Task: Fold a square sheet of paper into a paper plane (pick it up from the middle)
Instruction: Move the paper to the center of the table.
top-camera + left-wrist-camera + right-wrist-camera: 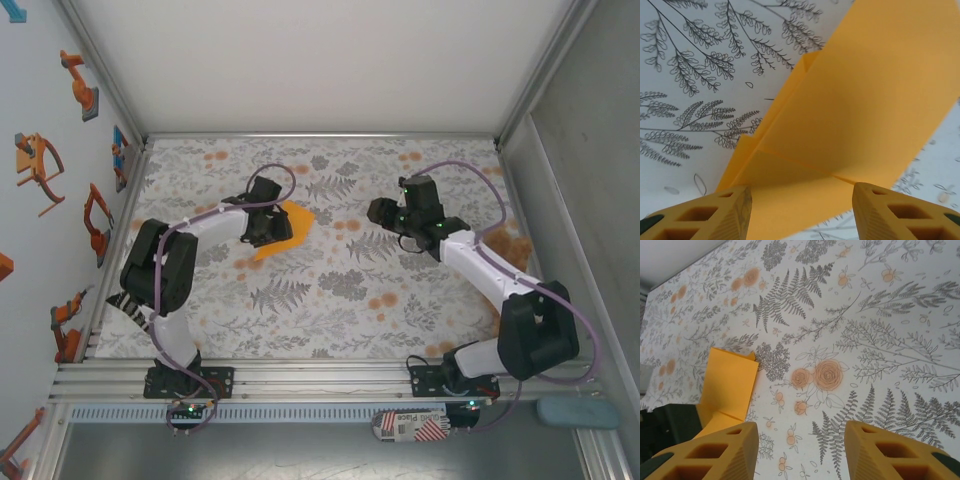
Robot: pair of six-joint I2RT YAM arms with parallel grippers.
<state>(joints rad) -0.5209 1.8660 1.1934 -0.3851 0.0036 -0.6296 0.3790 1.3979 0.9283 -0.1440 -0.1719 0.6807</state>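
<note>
folded orange paper (pixel 865 100), just beneath left hand (pixel 801 194)

The orange-yellow paper (pixel 297 226) – folded into overlapping layers, sharply creased – lies left of centre.

Paper (pixel 288 225) plain orange-yellow, no print, folds a shade darker. Cloth (pixel 330 290) white with grey fern and leaf line drawings plus small orange flowers. Left gripper (pixel 801 192) and right gripper (pixel 800 427): yellow-orange fingers, fine ribbing on inner faces. Left arm (pixel 160 265) and right arm (pixel 480 262), the 2 alike: black joints, white links, purple cables. Left wall (pixel 30 100) pale blue with orange robot-arm pictures. Rails (pixel 320 375) silver.
</note>
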